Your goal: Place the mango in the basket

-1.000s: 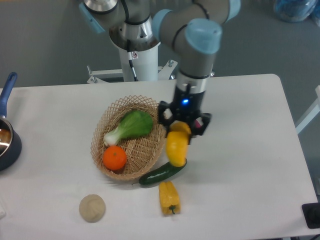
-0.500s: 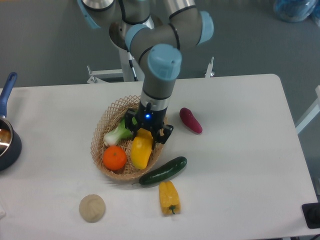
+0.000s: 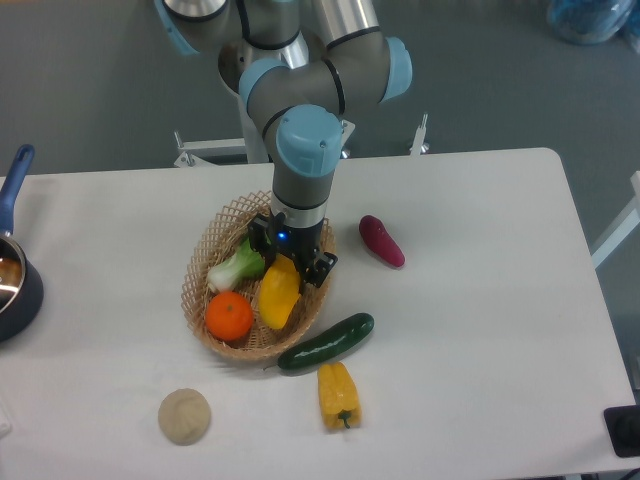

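Note:
The yellow mango [image 3: 277,293] hangs inside the oval wicker basket [image 3: 200,285], low over its right half, with its tapered end pointing down. My gripper [image 3: 288,262] is above the basket and shut on the mango's upper end. An orange [image 3: 230,316] lies in the basket just left of the mango, and a green leafy vegetable [image 3: 237,266] lies behind it, partly hidden by the gripper.
A dark cucumber [image 3: 326,342] lies against the basket's front right rim. A yellow bell pepper [image 3: 339,395] sits in front of it. A purple vegetable [image 3: 382,241] lies to the right, a tan round thing [image 3: 185,416] at front left, a blue-handled pot [image 3: 14,272] at the left edge.
The arm carried the mango leftward from beside the basket's right rim to over the basket's inside, then slightly further left and lower. The purple vegetable came into view.

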